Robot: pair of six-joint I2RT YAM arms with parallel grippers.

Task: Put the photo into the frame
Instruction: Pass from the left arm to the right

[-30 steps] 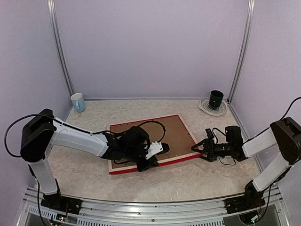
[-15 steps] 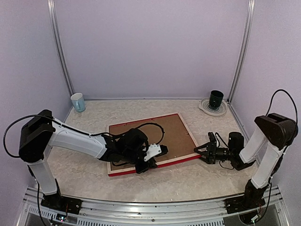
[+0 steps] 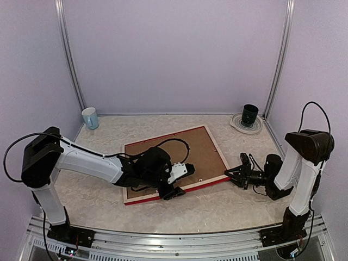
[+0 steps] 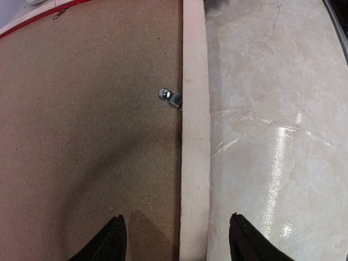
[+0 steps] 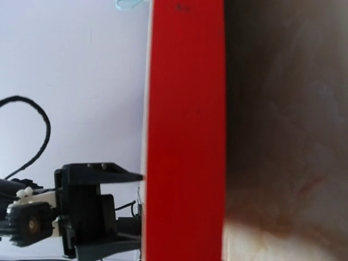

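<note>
Two arms flank your frame, which lies back-up on the marbled table between lilac walls. Your left gripper stands wide, astride the near pale rail. Your right gripper meets the frame's near right corner; its closure cannot be told.

Lab test cell: lilac walls, aluminium rails, marble-look tabletop.

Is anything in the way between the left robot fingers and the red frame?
No, nothing that I can see. The left fingers hang open right above the frame, one on each side of its pale wood rail.
</note>
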